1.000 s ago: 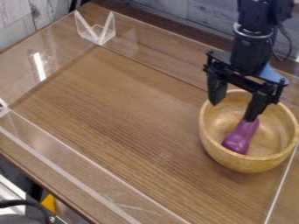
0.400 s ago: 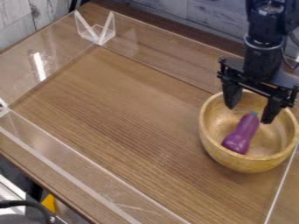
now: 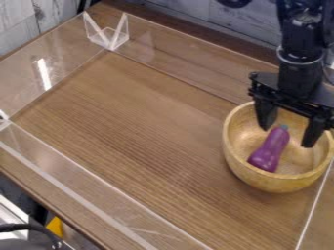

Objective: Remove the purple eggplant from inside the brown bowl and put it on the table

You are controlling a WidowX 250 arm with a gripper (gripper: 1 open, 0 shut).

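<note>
The purple eggplant (image 3: 271, 148) lies inside the brown bowl (image 3: 243, 167) at the right of the table (image 3: 131, 127). It points away from me, with its bulbous end near the bowl's bottom. My gripper (image 3: 290, 131) hangs open just above the bowl's far side, over the eggplant's upper end. One dark finger (image 3: 265, 113) stands left of the eggplant and the other is to its right. Nothing is between the fingers.
Clear acrylic walls (image 3: 78, 200) edge the tabletop on the front and left. A clear folded stand (image 3: 105, 31) sits at the back left corner. The bowl rests close to the right wall.
The gripper has shifted right, staying open. The eggplant has not moved.
</note>
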